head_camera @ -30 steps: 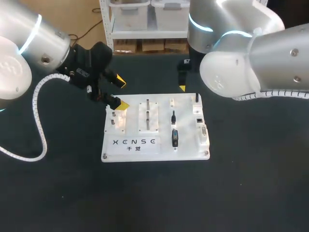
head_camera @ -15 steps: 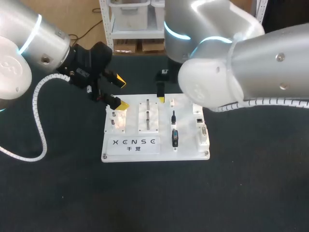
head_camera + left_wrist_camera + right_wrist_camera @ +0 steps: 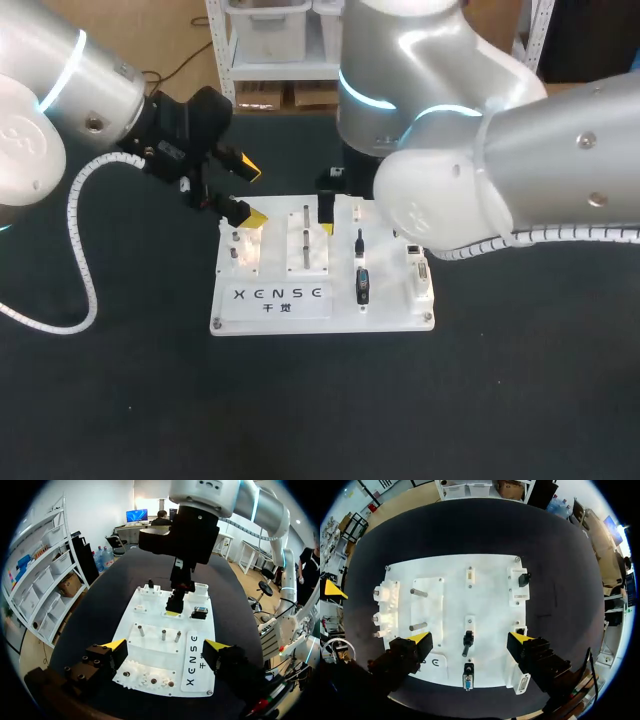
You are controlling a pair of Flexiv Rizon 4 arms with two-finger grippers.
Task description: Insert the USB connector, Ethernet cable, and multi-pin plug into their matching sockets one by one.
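On the white board [image 3: 228,316], in its middle row: multi-pin plug [image 3: 468,676], slim black connector [image 3: 467,643] just beside. Above these, right tool [image 3: 470,640], fingers spread wide, gripping nothing. Over the board's left corner, left tool [image 3: 165,647], likewise open. Underneath, dark table [image 3: 320,400].

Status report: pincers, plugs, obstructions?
Left pincer open, empty, over gear edge of white plastic board. Right pincer open, empty, over board's middle. Slim black plug, black multi-pin plug unplugged. Nothing blocking.
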